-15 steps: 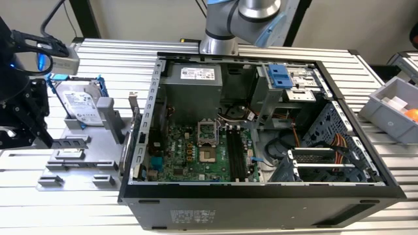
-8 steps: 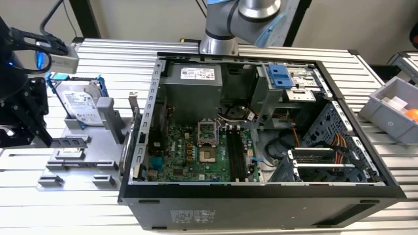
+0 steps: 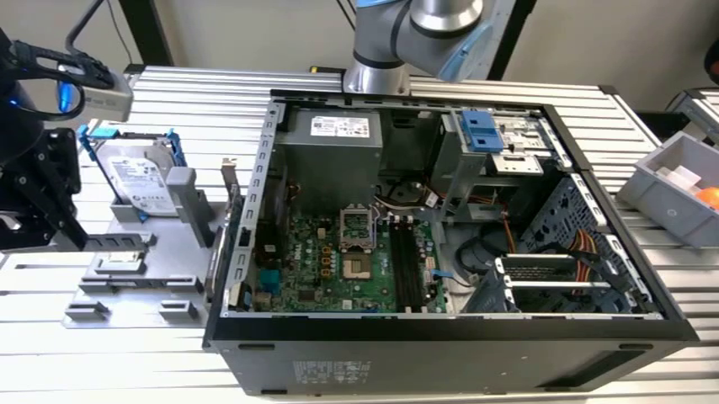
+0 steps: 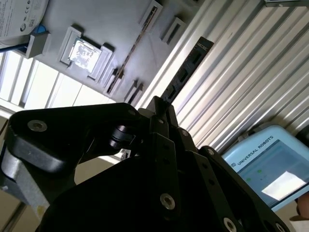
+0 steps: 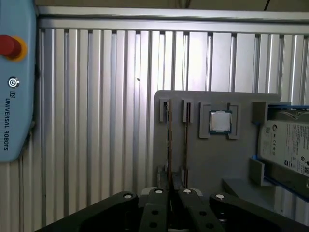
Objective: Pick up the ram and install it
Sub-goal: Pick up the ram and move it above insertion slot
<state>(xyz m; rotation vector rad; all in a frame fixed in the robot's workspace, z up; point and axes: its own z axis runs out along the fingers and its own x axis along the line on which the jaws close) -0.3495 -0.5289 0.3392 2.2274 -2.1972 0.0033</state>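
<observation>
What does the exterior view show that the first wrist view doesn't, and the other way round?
The exterior view adds the open computer case with its motherboard, and a grey bin. The first wrist view adds the blue teach pendant with its red button. Both share the grey fixture plate, the hard drive, and the end effector.

A robotics lab: a ribbed aluminium table (image 3: 202, 93) is carrying an open black computer case (image 3: 450, 353), a grey-and-blue robot arm (image 3: 433, 25) rising beyond it.
</observation>
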